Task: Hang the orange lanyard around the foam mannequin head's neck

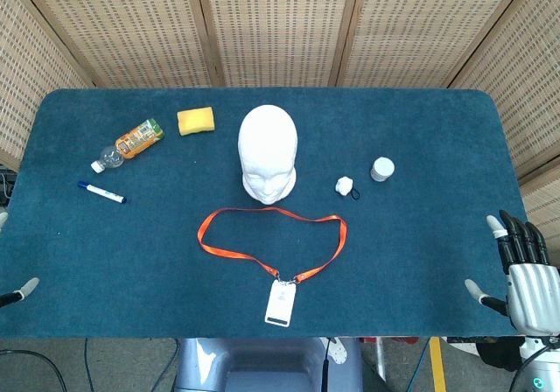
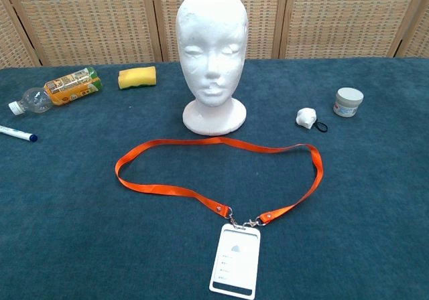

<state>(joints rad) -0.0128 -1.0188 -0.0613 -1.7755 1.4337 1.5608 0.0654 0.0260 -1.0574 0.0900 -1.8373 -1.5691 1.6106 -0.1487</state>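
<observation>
Orange lanyard (image 2: 201, 173) lies flat in an open loop on the blue desk (image 1: 420, 261), just in front of the foam mannequin head (image 2: 211, 52), its far strap running close to the head's base without clearly touching it. Its two ends meet at a metal clip at the near side, where a white badge holder (image 2: 234, 260) is attached and lies flat near the desk's front edge. The foam mannequin head stands upright at the desk's middle, facing the robot. To the head's left lie a plastic bottle (image 1: 129, 143) with an orange label on its side, a yellow sponge (image 1: 196, 121) and a blue-capped marker (image 1: 101, 192); to its right sit a small white lump (image 2: 306, 117) with a black hair tie (image 2: 322, 126) beside it, and a small white jar (image 2: 348, 102). The right robot hand (image 1: 521, 265) hovers at the desk's near right corner, fingers spread and holding nothing. Of the left robot hand (image 1: 19, 292) only two fingertips show at the frame's left edge, so I cannot tell its state
</observation>
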